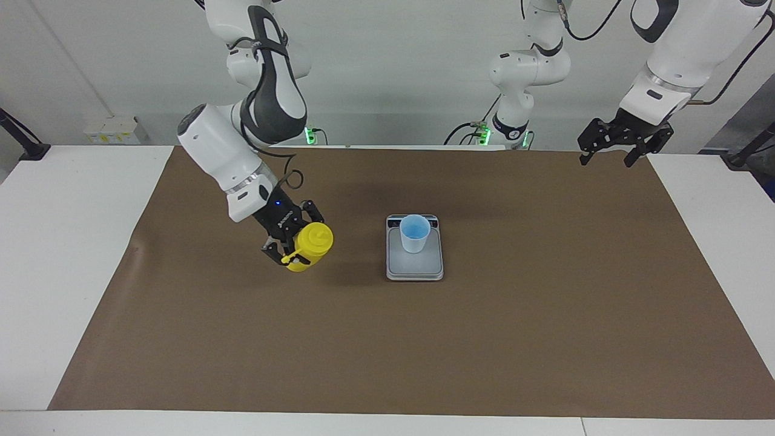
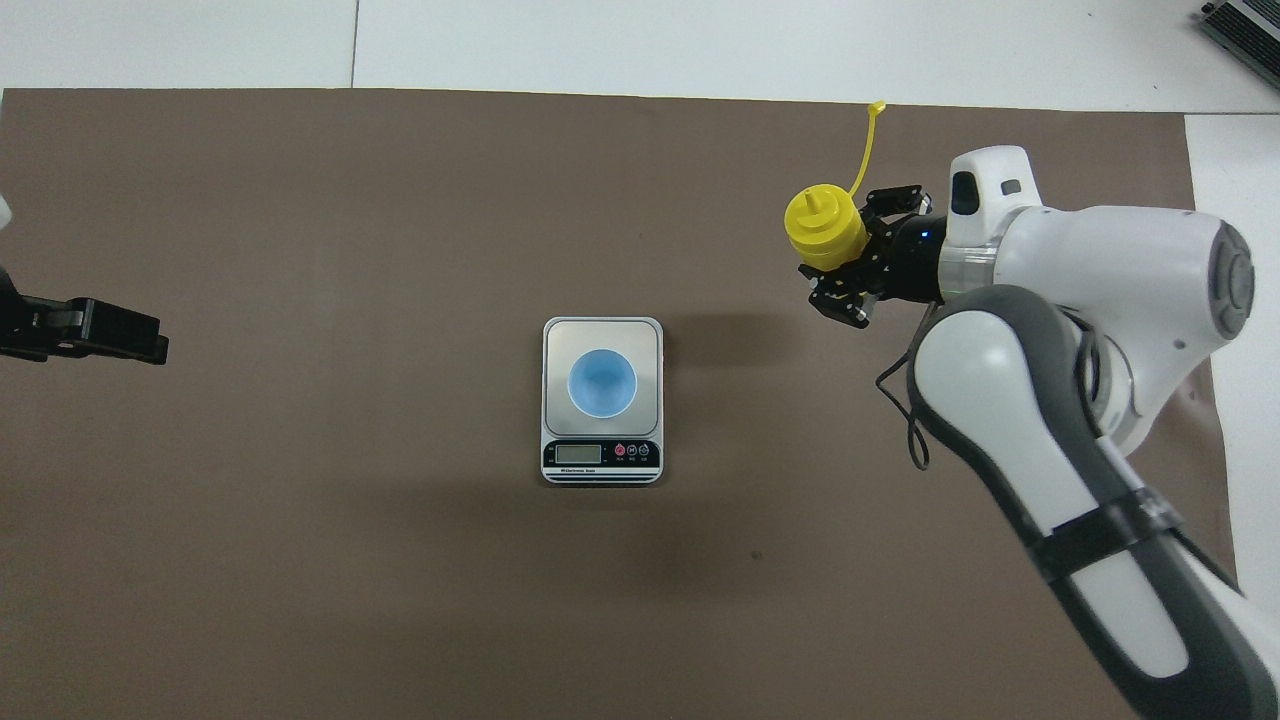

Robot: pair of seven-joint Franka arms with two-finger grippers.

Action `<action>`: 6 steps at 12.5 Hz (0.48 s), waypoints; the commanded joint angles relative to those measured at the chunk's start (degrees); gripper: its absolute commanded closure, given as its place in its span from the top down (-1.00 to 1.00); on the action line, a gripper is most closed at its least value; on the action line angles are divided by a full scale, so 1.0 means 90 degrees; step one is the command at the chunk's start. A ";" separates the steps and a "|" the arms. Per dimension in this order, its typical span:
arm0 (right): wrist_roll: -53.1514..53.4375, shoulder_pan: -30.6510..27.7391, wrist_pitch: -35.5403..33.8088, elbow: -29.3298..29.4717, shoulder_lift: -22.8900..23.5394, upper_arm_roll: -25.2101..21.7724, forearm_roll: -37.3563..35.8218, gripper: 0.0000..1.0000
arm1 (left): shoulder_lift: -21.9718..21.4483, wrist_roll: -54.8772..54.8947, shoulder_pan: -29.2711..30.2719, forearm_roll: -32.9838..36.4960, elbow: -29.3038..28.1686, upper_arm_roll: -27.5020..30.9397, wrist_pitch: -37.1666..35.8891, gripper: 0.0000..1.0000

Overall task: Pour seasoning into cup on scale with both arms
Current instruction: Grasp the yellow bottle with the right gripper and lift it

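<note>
My right gripper (image 1: 298, 241) (image 2: 848, 262) is shut on the seasoning, a yellow squeeze bottle (image 1: 312, 242) (image 2: 824, 228). It holds the bottle off the mat, a short way from the scale toward the right arm's end of the table. The bottle's nozzle is uncovered, and its cap (image 2: 877, 106) sticks out on a thin tether. The light-blue cup (image 1: 415, 233) (image 2: 602, 382) stands upright on the silver scale (image 1: 415, 266) (image 2: 560, 335), at the middle of the plate. My left gripper (image 1: 606, 158) (image 2: 120, 338) hangs open and holds nothing, above the mat's edge at the left arm's end.
A brown mat (image 1: 484, 339) covers most of the white table (image 1: 60, 242). The scale's display strip (image 2: 600, 455) faces the robots. A black cable (image 2: 905, 420) loops down from my right wrist.
</note>
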 commanded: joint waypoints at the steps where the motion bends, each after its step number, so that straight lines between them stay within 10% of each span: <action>1: 0.0884 0.0418 0.0538 -0.0008 0.0059 -0.0005 -0.1737 -1.00 | -0.0159 -0.0024 0.0062 -0.0065 -0.0145 -0.0010 -0.0022 1.00; 6: 0.2265 0.0954 0.0354 0.0061 0.0128 -0.0005 -0.5099 -1.00 | -0.0159 -0.0024 0.0062 -0.0065 -0.0145 -0.0010 -0.0022 1.00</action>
